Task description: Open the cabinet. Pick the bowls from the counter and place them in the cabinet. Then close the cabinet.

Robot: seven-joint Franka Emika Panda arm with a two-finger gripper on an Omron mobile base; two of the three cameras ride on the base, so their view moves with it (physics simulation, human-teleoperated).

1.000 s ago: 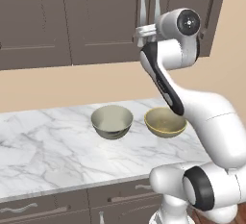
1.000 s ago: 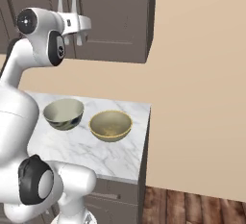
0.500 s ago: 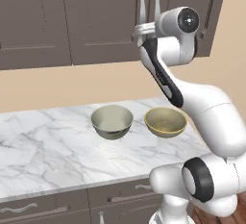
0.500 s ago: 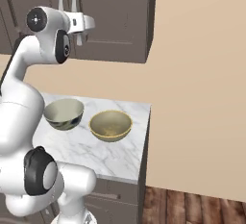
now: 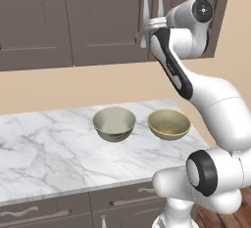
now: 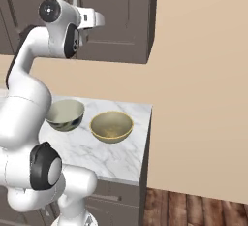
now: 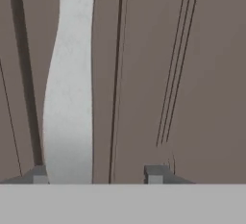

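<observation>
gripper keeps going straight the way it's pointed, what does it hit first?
Most likely the cabinet door. In the hand view the gripper straddles a silver bar handle, so the handle passes between the fingertips and the door panel behind it comes first; depth is unclear.

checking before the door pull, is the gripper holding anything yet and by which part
Nothing is clamped yet. The gripper straddles the lower part of a silver bar handle on the cabinet, with the jaws apart and a gap beside the bar.

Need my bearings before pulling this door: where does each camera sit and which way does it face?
Left base view: behind-left, facing counter and cabinet; arm rises lower right.
Right base view: behind-right, same counter, both bowls; arm lower left.
Hand view: on the hand, facing the cabinet door; end effector fingertips astride the silver handle.
Shared: cabinet handles.
</observation>
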